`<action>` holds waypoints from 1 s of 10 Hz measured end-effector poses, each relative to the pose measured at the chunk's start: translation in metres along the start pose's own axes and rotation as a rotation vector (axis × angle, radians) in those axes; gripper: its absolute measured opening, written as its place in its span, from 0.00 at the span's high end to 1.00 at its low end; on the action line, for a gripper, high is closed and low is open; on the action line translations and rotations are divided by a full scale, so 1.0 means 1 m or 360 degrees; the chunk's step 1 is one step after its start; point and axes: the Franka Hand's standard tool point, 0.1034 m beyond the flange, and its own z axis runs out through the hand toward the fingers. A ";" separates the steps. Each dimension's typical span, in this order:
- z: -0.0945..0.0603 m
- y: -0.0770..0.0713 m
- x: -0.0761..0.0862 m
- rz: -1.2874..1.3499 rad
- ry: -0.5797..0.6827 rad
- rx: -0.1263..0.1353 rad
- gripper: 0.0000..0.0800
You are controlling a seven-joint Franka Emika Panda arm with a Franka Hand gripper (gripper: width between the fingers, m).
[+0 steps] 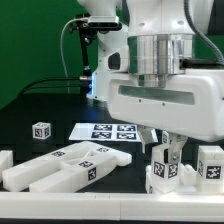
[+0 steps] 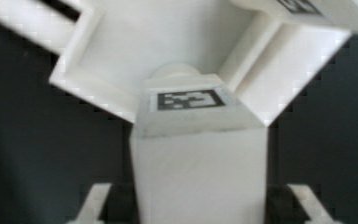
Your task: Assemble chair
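On the black surface [image 1: 30, 100], the chair is seen in loose white parts. The long bars [image 1: 60, 168] are laid flat at the near side on the exterior view's left, well apart from the arm. An upright leg [image 1: 163, 170] is found near, on the exterior view's right, directly under the jaws, with a second upright part [image 1: 210, 165] just beside it further right.

The coming move is judged to turn on one relation. In the wrist view the leg [image 2: 190, 150] is centred between the two fingers [image 2: 99, 205], and its long axis runs straight out along the line midway between them to its tagged end [image 2: 188, 100]. A wider plate [image 2: 158, 50] is seen past that end; whether the two touch cannot be told.

The jaws are held partly closed, one finger close along each side of the leg. Whether the sides are pressed or narrowly cleared cannot be told.
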 end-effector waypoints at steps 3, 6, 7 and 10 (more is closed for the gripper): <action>0.000 0.003 0.003 0.0560 -0.0084 0.0009 0.64; -0.001 0.007 -0.007 0.0265 -0.0070 -0.0108 0.51; -0.004 0.003 -0.009 0.0064 -0.0080 -0.0109 0.34; -0.005 0.002 -0.010 -0.0441 -0.0089 -0.0108 0.20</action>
